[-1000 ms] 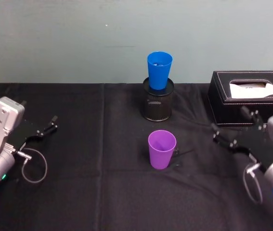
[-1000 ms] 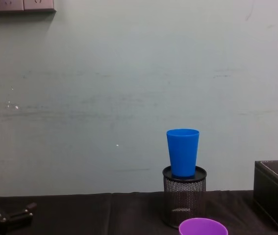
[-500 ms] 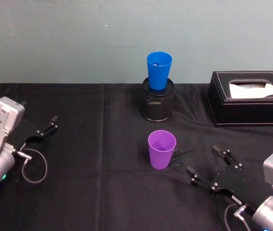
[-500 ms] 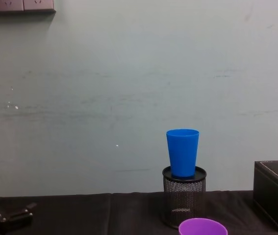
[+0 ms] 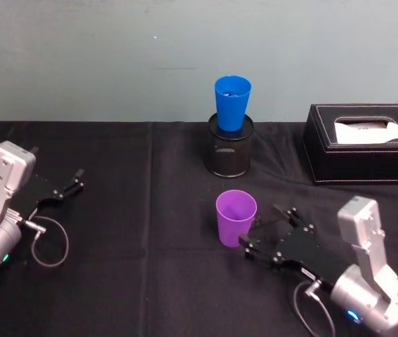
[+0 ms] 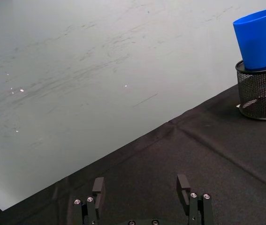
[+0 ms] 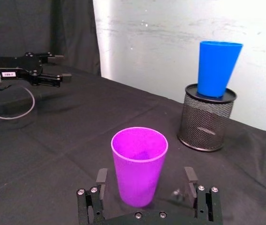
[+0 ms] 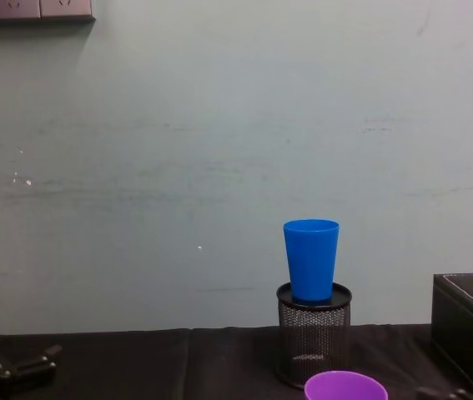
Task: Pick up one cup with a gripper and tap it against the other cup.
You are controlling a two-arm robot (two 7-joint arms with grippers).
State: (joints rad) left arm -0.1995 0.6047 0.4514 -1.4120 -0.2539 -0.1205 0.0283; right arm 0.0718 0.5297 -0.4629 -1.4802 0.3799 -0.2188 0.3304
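Left of the purple cup (image 5: 236, 217) the black cloth (image 5: 142, 232) lies bare for passage. The right gripper (image 5: 262, 226) (fingers spread) blocks its right. Behind it the mesh cylinder (image 5: 230, 151) carries the blue cup (image 5: 232, 102), with the tissue box (image 5: 363, 144) behind-right.

Blk mesh cylinder (image 5: 229, 156), back-centre of table (image 5: 142, 267); blk tissue box (image 5: 353, 166) w/ white tissue, back-right edge.

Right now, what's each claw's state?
Left claw: open, empty.
Right claw: open, empty, tips at the purple cup.
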